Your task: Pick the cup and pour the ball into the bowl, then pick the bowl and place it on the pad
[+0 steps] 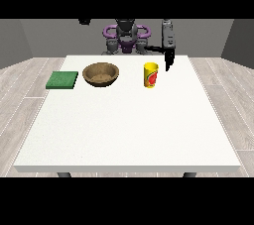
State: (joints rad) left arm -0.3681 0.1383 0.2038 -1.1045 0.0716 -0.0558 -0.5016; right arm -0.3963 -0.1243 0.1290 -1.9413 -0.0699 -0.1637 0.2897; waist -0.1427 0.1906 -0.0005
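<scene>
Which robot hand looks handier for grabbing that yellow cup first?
Probably its own left: that robot hand, at the view's right, hangs just beside the yellow cup. Only a sliver of the other hand shows.

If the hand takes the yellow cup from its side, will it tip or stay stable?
The yellow cup stands upright and is taller than wide, so a push near its rim would probably tip it. It looks rigid, so likely keeps shape when grasped. The hand at the view's right hangs beside it.

views: one, front | stands across table (129, 130) from robot (126, 35), facing it | raised, looks down on tabletop | set well back: whole table in frame, robot small at top, floor both sides
</scene>
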